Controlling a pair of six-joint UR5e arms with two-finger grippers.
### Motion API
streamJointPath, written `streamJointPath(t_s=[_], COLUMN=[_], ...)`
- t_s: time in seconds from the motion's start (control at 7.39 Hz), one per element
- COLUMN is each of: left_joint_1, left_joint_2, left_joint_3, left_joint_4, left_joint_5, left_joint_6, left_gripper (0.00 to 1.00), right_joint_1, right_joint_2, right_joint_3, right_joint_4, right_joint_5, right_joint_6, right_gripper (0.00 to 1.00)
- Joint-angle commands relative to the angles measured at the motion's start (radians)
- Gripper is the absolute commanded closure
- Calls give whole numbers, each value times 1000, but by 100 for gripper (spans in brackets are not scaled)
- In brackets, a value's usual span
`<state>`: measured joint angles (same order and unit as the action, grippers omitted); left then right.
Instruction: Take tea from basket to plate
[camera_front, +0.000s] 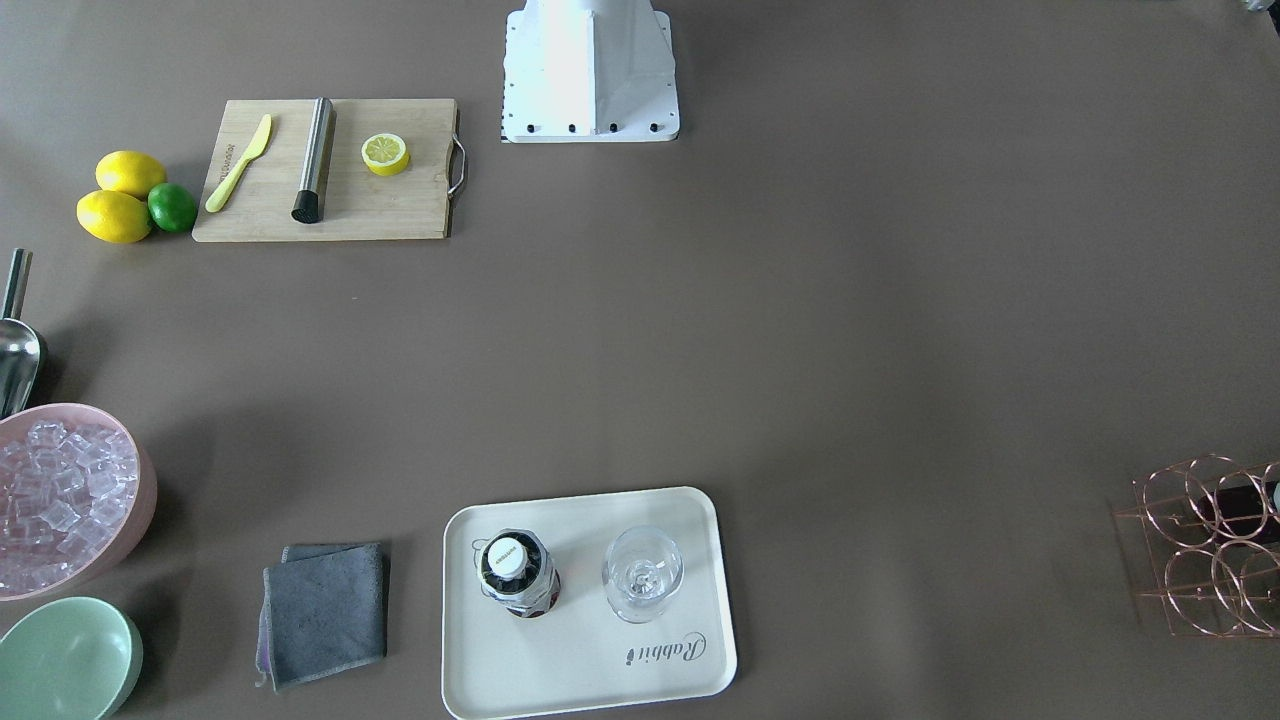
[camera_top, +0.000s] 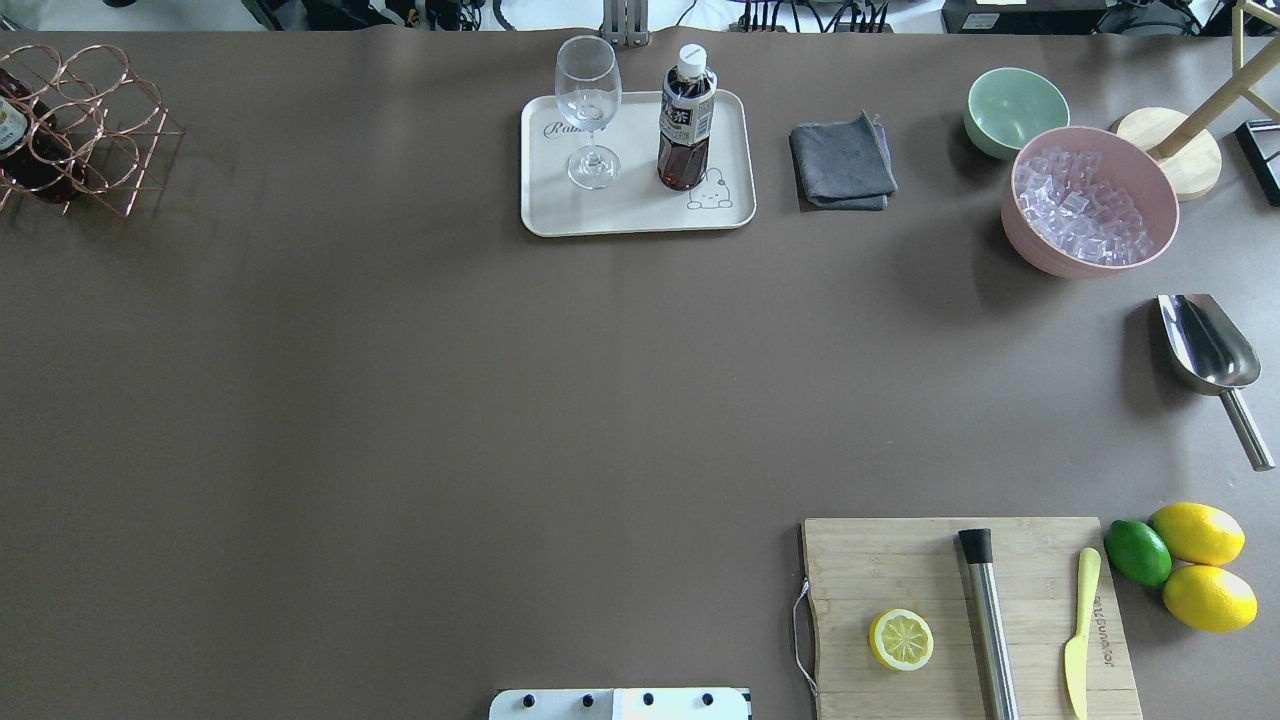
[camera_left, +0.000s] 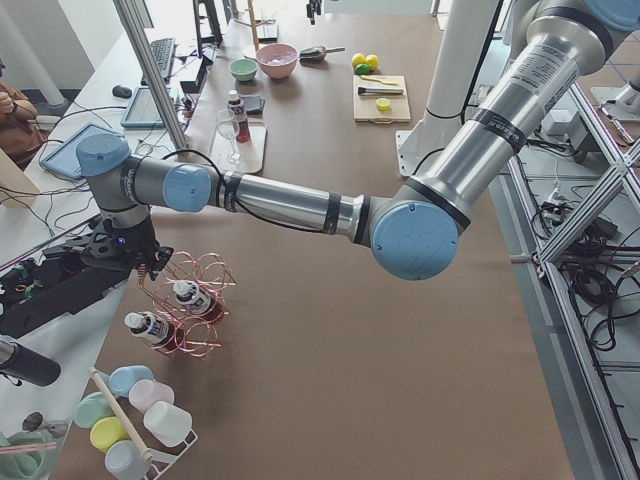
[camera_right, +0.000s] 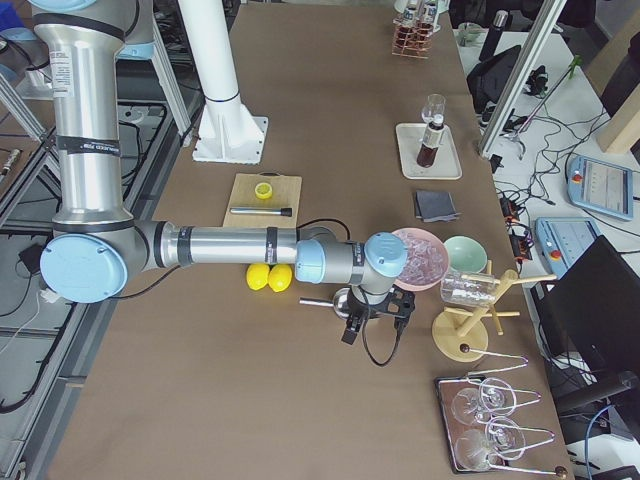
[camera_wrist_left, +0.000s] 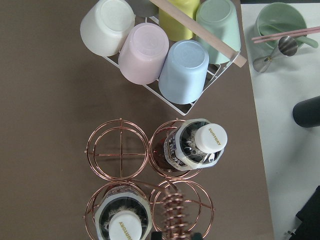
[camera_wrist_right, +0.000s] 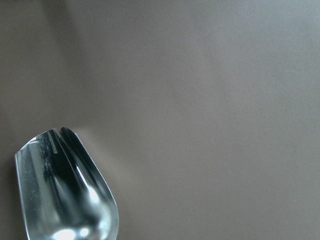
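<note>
The tea bottle (camera_top: 685, 130) stands upright on the plate (camera_top: 640, 205) beside a glass (camera_top: 588, 95), while the left hand (camera_left: 150, 265) hangs over the basket (camera_wrist_left: 120, 148), nearly closed on its wire

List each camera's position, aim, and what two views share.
Front: across the table, aimed down at the tray; only the base shows.
Overhead: behind the robot, aimed forward and down; base edge only.
Left side: table's end; left arm over the rack.
Right side: opposite end; right arm by the scoop.
Left wrist: down on the rack's bottles.
Right wrist: down on the scoop alone.
Front and overhead share tray, tea, glass.
</note>
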<state>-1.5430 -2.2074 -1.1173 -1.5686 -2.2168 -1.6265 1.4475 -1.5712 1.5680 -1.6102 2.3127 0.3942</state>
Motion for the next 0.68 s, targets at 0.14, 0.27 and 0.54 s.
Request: streamJointPath(t_s=[0.14, 0.27, 0.54], left_joint_1=[24, 24, 17], left_joint_2=[-1, 0, 11], left_joint_3=[5, 5, -28], left_joint_4=[-24, -28, -27], left_joint_5=[12, 12, 12], left_joint_6=[-18, -16, -9], left_gripper=[54, 31, 4], right_joint_1=[2, 2, 1], right_joint_2=[-1, 5, 10], right_joint_3=[-6, -14, -17], right_joint_4=[1, 3, 3], right_joint_5=[4, -2, 2], right_joint_6=[0, 0, -5], right_gripper=[1, 1, 1])
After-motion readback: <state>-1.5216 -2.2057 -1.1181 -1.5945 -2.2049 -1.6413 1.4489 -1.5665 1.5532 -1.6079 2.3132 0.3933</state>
